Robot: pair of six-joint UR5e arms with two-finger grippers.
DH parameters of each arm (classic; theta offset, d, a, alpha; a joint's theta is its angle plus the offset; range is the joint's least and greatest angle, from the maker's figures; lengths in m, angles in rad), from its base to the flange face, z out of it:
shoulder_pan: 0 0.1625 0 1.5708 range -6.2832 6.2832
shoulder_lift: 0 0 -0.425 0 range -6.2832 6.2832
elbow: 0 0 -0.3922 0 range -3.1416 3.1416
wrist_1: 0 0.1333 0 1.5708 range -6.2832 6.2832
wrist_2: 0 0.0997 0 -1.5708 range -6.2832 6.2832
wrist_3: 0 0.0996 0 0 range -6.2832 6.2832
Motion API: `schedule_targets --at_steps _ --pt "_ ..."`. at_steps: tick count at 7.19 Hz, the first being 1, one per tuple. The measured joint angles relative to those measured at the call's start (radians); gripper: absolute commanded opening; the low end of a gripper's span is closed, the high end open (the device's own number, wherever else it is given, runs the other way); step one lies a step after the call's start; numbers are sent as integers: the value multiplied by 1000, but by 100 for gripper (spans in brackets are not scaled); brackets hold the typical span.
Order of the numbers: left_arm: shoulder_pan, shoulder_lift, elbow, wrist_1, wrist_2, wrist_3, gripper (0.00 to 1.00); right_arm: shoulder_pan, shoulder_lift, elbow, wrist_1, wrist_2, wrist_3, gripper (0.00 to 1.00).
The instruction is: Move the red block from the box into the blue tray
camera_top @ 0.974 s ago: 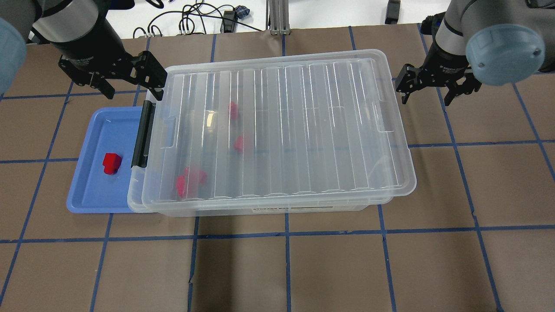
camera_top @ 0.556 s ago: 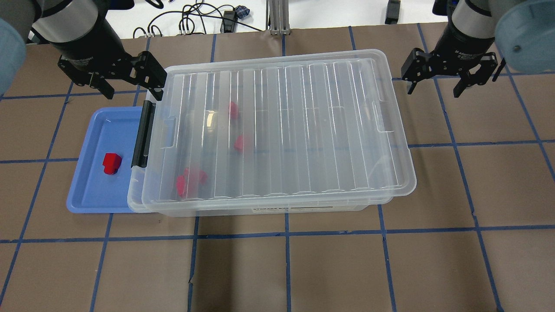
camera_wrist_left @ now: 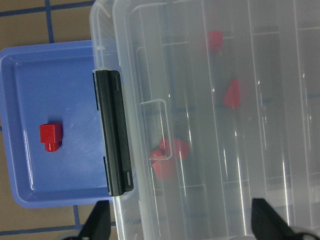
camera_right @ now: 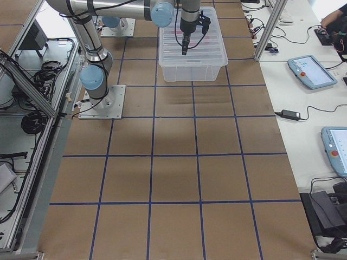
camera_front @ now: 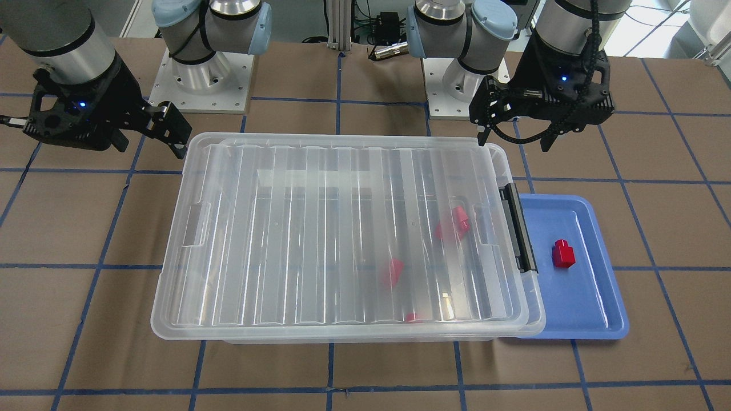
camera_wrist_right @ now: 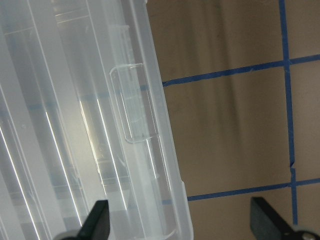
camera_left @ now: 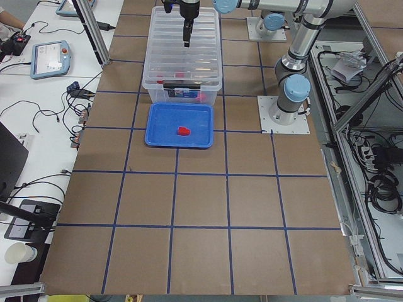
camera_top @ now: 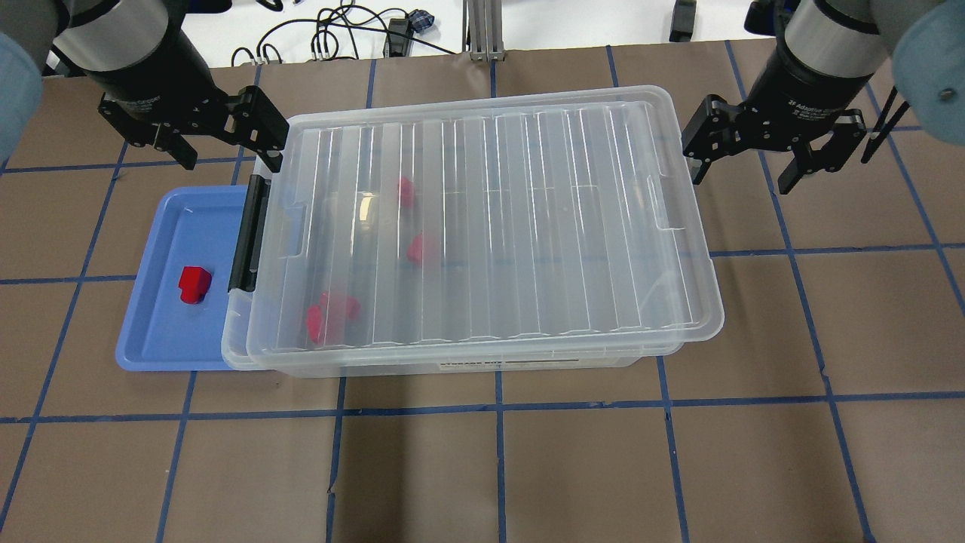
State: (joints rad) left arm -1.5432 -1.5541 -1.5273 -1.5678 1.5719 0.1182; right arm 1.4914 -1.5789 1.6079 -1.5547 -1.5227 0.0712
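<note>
Left end effector (camera_top: 230, 160) and right end effector (camera_top: 739, 179) gape wide, empty; red block (camera_top: 194, 284) in blue tray (camera_top: 166, 332); box (camera_top: 565, 226) label (camera_top: 497, 364) unreadable.

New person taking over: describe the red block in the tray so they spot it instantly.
Find the big clear box mid-table; the blue tray sits beside its black latch end. The red block lies alone on the tray floor, squarish with a narrow stub. Unlike the other red pieces, it is outside the box, not seen through clear plastic.
</note>
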Motion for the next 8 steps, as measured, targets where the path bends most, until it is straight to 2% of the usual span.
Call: schedule_targets --at_steps 8 --pt "-13 -36 0 -7 -4 -66 100 26 -21 3 0 -35 42 100"
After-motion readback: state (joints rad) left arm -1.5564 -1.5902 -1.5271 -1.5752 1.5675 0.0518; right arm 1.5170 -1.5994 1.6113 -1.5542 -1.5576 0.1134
